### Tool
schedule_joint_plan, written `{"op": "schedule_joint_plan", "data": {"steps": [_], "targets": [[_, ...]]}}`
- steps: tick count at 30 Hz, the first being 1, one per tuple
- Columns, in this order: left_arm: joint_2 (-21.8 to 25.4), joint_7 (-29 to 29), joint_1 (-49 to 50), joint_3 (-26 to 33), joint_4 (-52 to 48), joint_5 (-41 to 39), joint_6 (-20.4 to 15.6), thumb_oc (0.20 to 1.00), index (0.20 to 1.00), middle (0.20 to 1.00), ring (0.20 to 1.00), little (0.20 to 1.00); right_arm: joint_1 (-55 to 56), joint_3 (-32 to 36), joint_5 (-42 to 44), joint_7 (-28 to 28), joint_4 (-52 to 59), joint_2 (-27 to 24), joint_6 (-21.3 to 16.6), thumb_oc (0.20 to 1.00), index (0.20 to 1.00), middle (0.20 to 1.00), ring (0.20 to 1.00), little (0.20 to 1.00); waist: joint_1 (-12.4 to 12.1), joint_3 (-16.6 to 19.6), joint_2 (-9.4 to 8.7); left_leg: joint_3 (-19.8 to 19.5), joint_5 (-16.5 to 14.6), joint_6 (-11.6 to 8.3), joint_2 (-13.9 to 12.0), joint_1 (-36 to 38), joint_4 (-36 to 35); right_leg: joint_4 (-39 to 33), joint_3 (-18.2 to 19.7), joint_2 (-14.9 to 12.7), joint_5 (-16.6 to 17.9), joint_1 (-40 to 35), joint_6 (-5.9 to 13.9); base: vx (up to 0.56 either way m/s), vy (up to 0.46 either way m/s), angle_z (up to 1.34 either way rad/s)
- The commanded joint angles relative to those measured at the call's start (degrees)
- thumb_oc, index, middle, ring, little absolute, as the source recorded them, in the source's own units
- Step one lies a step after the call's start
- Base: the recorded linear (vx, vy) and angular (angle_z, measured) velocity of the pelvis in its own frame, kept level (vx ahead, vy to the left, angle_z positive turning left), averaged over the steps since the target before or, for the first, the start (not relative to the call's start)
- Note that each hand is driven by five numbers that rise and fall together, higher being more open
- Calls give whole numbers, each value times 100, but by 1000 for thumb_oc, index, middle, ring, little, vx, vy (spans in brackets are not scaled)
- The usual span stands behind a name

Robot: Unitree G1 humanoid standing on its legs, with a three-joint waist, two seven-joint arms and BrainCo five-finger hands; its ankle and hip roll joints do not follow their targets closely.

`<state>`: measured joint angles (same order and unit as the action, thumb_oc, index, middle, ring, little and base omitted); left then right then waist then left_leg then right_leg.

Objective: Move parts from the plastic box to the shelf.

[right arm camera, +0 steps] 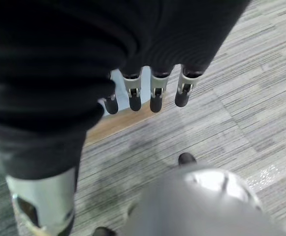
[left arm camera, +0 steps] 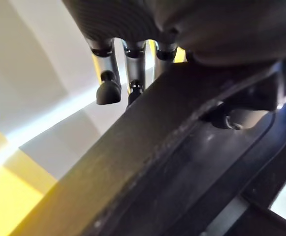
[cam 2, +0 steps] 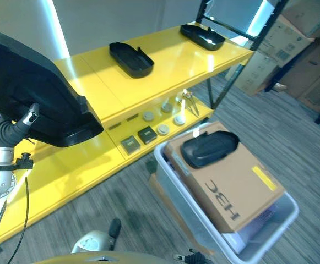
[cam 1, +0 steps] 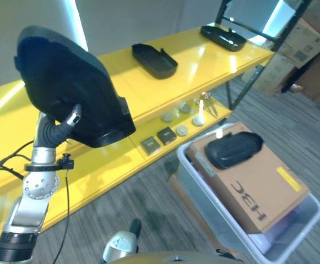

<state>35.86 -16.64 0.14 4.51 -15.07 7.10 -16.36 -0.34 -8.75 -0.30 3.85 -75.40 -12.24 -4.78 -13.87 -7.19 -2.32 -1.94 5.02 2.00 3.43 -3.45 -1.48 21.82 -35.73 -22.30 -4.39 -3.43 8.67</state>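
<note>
A large black moulded part (cam 1: pixel 66 82) is raised over the left end of the yellow shelf (cam 1: pixel 204 55). My left hand grips its near edge: the thumb (cam 1: pixel 74 115) presses on top, and the fingers (left arm camera: pixel 108 83) curl over the rim in the left wrist view. A second black part (cam 1: pixel 234 148) lies on a cardboard box (cam 1: pixel 259 187) inside the clear plastic box (cam 1: pixel 201 184) on the floor at the right. Two more black parts (cam 1: pixel 154 60) (cam 1: pixel 223 37) rest on the shelf's top board. My right hand (right arm camera: pixel 156 96) hangs over the floor with relaxed fingers, holding nothing.
The lower shelf board carries two small dark square blocks (cam 1: pixel 150 144) (cam 1: pixel 166 135), several grey discs (cam 1: pixel 182 130) and a small metal tool (cam 1: pixel 206 104). The shelf's black post (cam 1: pixel 242 82) stands at its right end. Stacked cardboard cartons (cam 1: pixel 297 44) are behind it.
</note>
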Motion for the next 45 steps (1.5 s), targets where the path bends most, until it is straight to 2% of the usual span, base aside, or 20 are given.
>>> {"op": "schedule_joint_plan", "data": {"steps": [1, 3, 8, 10, 12, 14, 15, 17, 18, 23, 28, 29, 30, 31, 32, 34, 36, 38, 39, 45], "targets": [[294, -139, -664, -110, -386, 5, -381, 200, 200, 200, 200, 200, -336, -117, 277, 247, 364, -43, -130, 1000, 1000, 1000, 1000, 1000, 294, 198, 220, -488, -259, -239, -175, 8, -298, -409, 1707, 1238, -136, 548, -80, 51, 51, 36], [402, -131, -972, -280, -433, -80, -467, 200, 200, 200, 200, 200, -470, -239, 485, 300, 528, -46, -222, 1000, 1000, 1000, 1000, 1000, 340, 83, 360, -789, -237, -268, -207, 33, -304, -834, 2247, 1259, -36, 736, -61, 150, -75, 73], [221, 167, -1278, -776, -447, -792, -668, 200, 200, 200, 200, 200, -417, -448, 444, 334, 566, -168, -247, 1000, 1000, 1000, 1000, 1000, 733, 37, 338, -1441, -286, -351, -164, 77, -352, -1565, 3412, 1624, 100, 910, -42, 107, -143, 104], [140, 311, -1180, -728, -640, -796, -653, 200, 200, 200, 200, 200, -368, -372, 400, 313, 449, -174, -203, 1000, 1000, 1000, 1000, 1000, 674, 68, 270, -1598, -263, -457, -154, 55, -346, -1789, 3194, 1572, 116, 729, -88, 42, -330, 108], [-74, 438, -845, -469, -816, -1018, -631, 200, 200, 200, 200, 200, -183, -235, 217, 292, 73, -308, -89, 1000, 1000, 1000, 1000, 1000, 616, 98, 301, -1788, -94, -726, -276, -195, -324, -2300, 2543, 1650, 232, 368, -150, 8, -389, 97], [-108, 458, -758, -409, -861, -1020, -596, 200, 200, 200, 200, 200, -140, -167, 183, 316, 6, -381, -59, 1000, 1000, 1000, 1000, 1000, 606, 60, 314, -1761, -55, -751, -303, -260, -298, -2414, 2366, 1642, 258, 252, -161, -5, -138, 99], [-82, 526, -682, -337, -865, -995, -521, 200, 200, 200, 200, 200, -15, -43, 94, 295, -153, -535, 22, 1000, 1000, 1000, 1000, 1000, 625, 11, 340, -1317, -9, -783, -397, -412, -264, -2567, 1952, 1587, 229, 26, -181, -9, -80, 83], [-49, 581, -675, -317, -905, -982, -472, 200, 200, 200, 200, 200, 26, 36, 113, 312, -201, -602, 36, 1000, 1000, 1000, 1000, 1000, 639, 11, 369, -1075, 65, -753, -389, -498, -287, -2638, 1736, 1556, 242, -68, -171, 3, -63, 103], [2, 604, -707, -242, -913, -975, -424, 200, 200, 200, 200, 200, 130, 216, 209, 321, -256, -673, 92, 1000, 1000, 1000, 1000, 1000, 677, 9, 400, -195, 95, -733, -358, -759, -342, -2682, 1328, 1484, 176, -202, -153, 23, -34, 153], [140, 610, -492, 82, -855, -943, -364, 200, 200, 200, 200, 200, 116, 205, 248, 205, -310, -602, 129, 1000, 1000, 1000, 1000, 1000, 467, 205, 389, -26, 219, -634, -256, -699, -270, -2682, 990, 1399, 55, -453, -125, 118, 24, 87], [309, 614, -360, 288, -800, -1032, -285, 200, 200, 200, 200, 200, 73, 105, 256, 159, 118, -662, 20, 1000, 1000, 1000, 1000, 1000, 384, 339, 128, 48, -23, -461, -177, -559, -181, -2562, 946, 1206, 45, -569, -23, 190, 130, 9], [378, 592, -522, 188, -712, -1039, -213, 200, 200, 200, 200, 200, 31, 115, 430, 151, 254, -577, -28, 1000, 1000, 1000, 1000, 1000, 394, 324, 26, 50, -212, -294, -106, -383, -147, -1700, 1054, 1016, -48, -393, 32, 193, 147, 0], [379, 591, -526, 185, -710, -1039, -213, 200, 200, 200, 200, 200, 30, 117, 430, 151, 254, -576, -28, 1000, 1000, 1000, 1000, 1000, 390, 324, 22, 53, -212, -293, -104, -384, -147, -1688, 1058, 1011, -55, -386, 33, 167, 150, -15], [464, 598, -629, 95, -666, -1104, -212, 200, 200, 200, 200, 200, -32, 79, 458, 162, 341, -540, -25, 1000, 1000, 1000, 1000, 1000, 509, 225, 27, 3, -237, -230, -86, -318, -119, -1154, 1239, 992, 94, -154, 40, 74, 118, -10], [609, 630, -881, -51, -565, -1188, -221, 200, 200, 200, 200, 200, -204, 49, 510, 224, 468, -469, -44, 1000, 1000, 1000, 1000, 1000, 701, 99, 91, -50, -240, -159, -103, -257, -113, -474, 1785, 1017, 387, 346, 193, 73, 118, 4], [635, 653, -969, -145, -548, -1187, -210, 200, 200, 200, 200, 200, -264, 41, 557, 224, 484, -437, -52, 1000, 1000, 1000, 1000, 1000, 752, 81, 148, -106, -234, -165, -135, -201, -183, -457, 2034, 1125, 331, 519, 173, 86, 48, 17], [590, 753, -1137, -361, -470, -1431, -236, 200, 200, 200, 200, 200, -291, -45, 550, 220, 461, -402, -35, 1000, 1000, 1000, 1000, 1000, 796, 96, 228, -171, -231, -228, -241, -142, -299, -1020, 2150, 1151, 200, 598, 66, 140, -54, 3], [506, 795, -1352, -626, -241, -1642, -195, 200, 200, 200, 200, 200, -265, -119, 434, 220, 401, -369, 23, 1000, 1000, 1000, 1000, 1000, 914, 116, 270, -244, -330, -332, -360, -63, -352, -1874, 2259, 875, 582, 702, 125, 195, -153, 14], [436, 739, -1379, -701, -130, -1640, -176, 200, 200, 200, 200, 200, -229, -140, 413, 228, 406, -343, 32, 1000, 1000, 1000, 1000, 1000, 1016, 95, 250, -264, -361, -335, -358, -6, -352, -1935, 2458, 897, 660, 777, 160, 194, -158, 13], [355, 904, -1350, -648, 326, -1861, -44, 200, 200, 200, 200, 200, -104, -274, 93, 74, 184, -257, 163, 1000, 1000, 1000, 1000, 1000, 1054, 203, 96, -26, -395, -455, -414, 33, -352, -2567, 2251, 942, 826, 398, 240, 58, -126, 2]]}}
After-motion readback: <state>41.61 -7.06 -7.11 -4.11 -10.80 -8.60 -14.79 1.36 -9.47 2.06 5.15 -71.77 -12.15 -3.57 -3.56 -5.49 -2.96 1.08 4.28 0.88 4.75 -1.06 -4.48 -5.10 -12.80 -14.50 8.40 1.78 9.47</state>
